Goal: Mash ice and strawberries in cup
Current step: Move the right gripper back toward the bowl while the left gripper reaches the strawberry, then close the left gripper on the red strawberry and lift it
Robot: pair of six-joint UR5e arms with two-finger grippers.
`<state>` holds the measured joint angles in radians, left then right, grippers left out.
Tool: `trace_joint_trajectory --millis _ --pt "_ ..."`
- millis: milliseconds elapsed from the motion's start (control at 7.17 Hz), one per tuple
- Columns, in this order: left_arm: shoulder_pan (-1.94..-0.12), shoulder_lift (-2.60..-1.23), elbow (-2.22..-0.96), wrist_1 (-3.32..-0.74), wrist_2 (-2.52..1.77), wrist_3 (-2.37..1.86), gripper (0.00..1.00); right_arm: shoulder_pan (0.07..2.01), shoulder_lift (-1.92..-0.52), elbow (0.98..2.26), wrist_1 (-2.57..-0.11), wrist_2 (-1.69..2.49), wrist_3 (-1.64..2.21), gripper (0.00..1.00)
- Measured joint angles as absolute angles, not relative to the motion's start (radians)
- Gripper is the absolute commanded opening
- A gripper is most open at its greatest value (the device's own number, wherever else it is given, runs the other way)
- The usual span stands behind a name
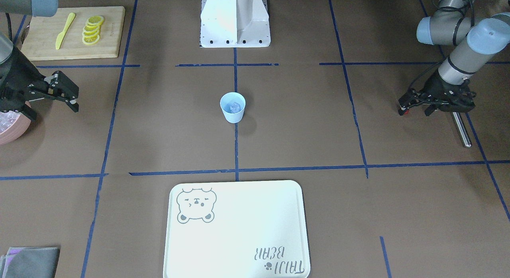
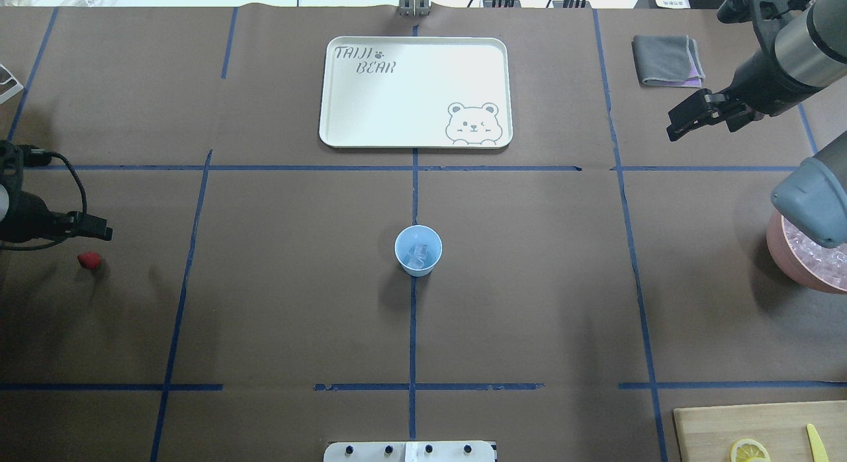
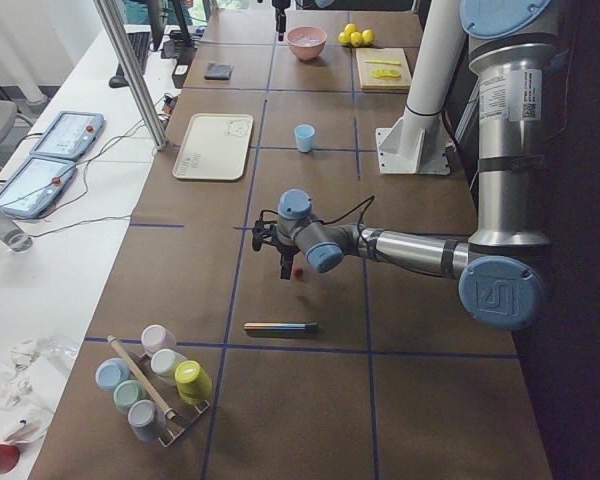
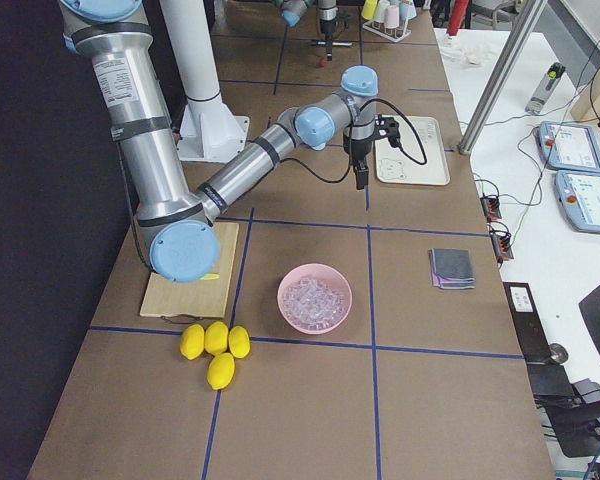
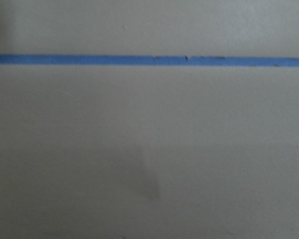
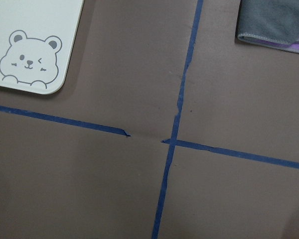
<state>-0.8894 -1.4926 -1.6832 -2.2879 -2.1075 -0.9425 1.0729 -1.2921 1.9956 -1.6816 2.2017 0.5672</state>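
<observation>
tray (image 1: pixel 239 234) is set nearest; strawberry (image 2: pixel 89 260) is seen just beside left gripper (image 1: pixel 415 110), parted, empty like right gripper (image 1: pixel 74 101); cup (image 1: pixel 232 114) is placed well apart.

A: Where does the overhead view sit?
B: High behind the robot (image 2: pixel 410 451), looking forward and down; the right claw (image 2: pixel 695 126) hangs at its right edge, the bear tray (image 2: pixel 415 91) well apart from it, toward the middle

A: The front one?
B: Across the table (image 1: pixel 159 142), facing the robot steeply; both share the cup (image 1: pixel 232 107), between that claw and the left claw (image 1: pixel 416 107)

A: The sides?
B: One at each table end, far off, looking along it

A: Wrists?
B: Very near, facing down: below the right claw, the tray's corner and a grey cloth (image 6: pixel 274 22); below the left, blurred blue tape (image 5: pixel 149 60)
</observation>
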Motion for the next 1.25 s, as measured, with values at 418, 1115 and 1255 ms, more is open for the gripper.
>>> trace_joint_trajectory --millis 418,1115,1255 --pt "-0.864 -1.481 -1.679 -2.286 -2.105 -0.95 0.99 1.073 -1.293 1.995 -1.681 2.2 0.573 0.99" --pt "-0.847 -1.471 -1.667 -2.283 -2.105 -0.951 0.82 1.072 -1.291 1.994 -1.683 2.2 0.574 0.99" --pt "-0.845 -1.471 -1.667 -2.283 -2.105 -0.951 0.79 1.072 -1.29 1.994 -1.683 2.2 0.574 0.99"
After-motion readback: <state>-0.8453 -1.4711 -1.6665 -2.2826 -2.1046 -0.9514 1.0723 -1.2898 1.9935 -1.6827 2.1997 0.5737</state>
